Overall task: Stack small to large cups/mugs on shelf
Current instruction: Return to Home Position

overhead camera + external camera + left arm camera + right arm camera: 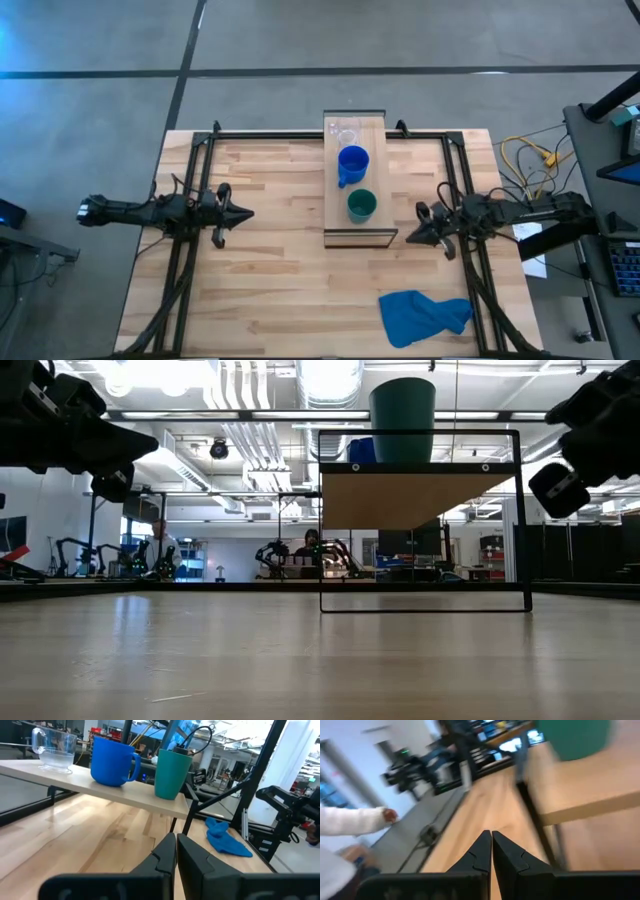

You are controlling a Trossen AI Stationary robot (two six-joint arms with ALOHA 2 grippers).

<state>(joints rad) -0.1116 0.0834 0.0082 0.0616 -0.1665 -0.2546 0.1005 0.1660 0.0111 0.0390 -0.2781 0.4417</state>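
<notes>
Three vessels stand in a row on the light-wood shelf, each resting on its base: a clear cup at the far end, a blue mug in the middle, a green cup at the near end. The left wrist view shows the clear cup, the blue mug and the green cup side by side. My left gripper hovers shut above the table, left of the shelf. My right gripper hovers shut, right of the shelf's near end.
A crumpled blue cloth lies on the tabletop near its near right corner. A dark metal frame runs along the table's sides and far edge. A person's white sleeve and hand show beyond the table in the right wrist view.
</notes>
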